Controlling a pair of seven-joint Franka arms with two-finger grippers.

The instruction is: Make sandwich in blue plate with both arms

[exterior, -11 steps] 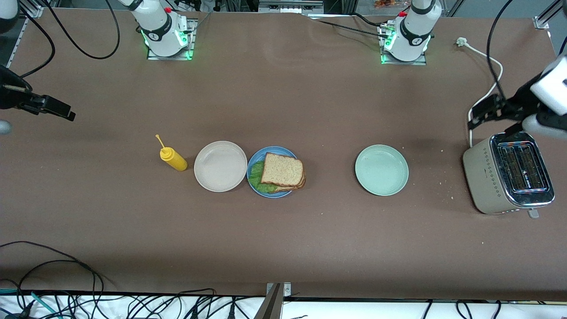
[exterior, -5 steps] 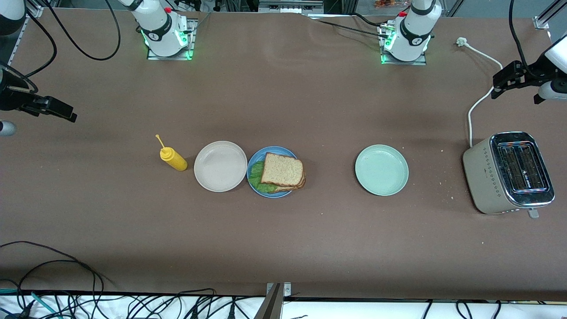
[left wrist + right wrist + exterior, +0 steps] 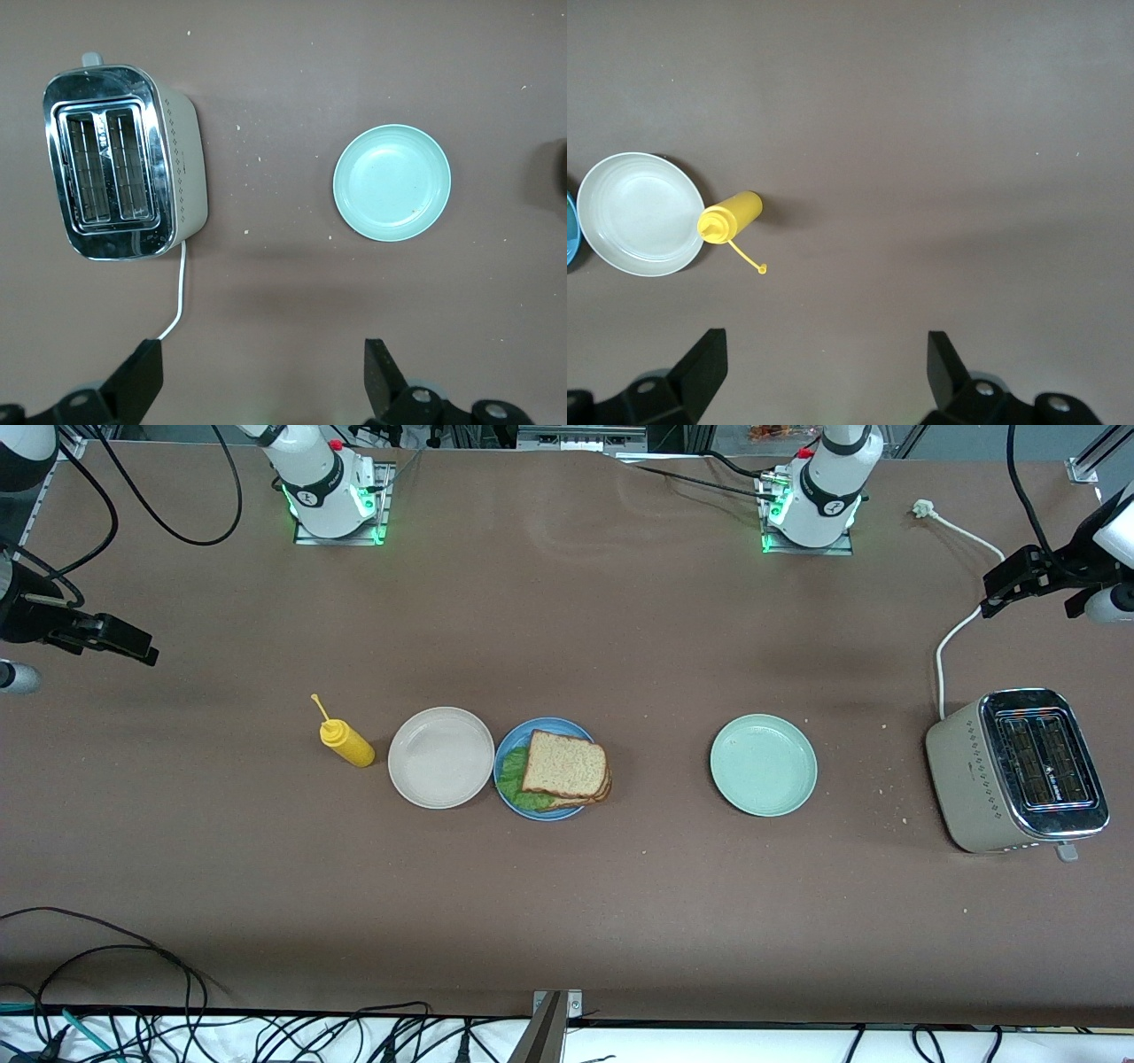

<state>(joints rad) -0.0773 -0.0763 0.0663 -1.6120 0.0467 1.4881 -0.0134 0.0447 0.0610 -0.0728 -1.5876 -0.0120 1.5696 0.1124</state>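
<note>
Sandwich [image 3: 564, 769] sits assembled on blue plate [image 3: 540, 732], lettuce [image 3: 514, 779] poking out beside the beige plate [image 3: 440, 757]. Left pincer [image 3: 263, 376] released, empty, up near the toaster [image 3: 1019, 769]. Right pincer [image 3: 824, 372] released, empty, over bare bench [image 3: 567, 921].

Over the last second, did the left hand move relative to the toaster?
Yes. The left hand was over the toaster; it has pulled back toward the robots' bases and now hangs open over bare table.
</note>
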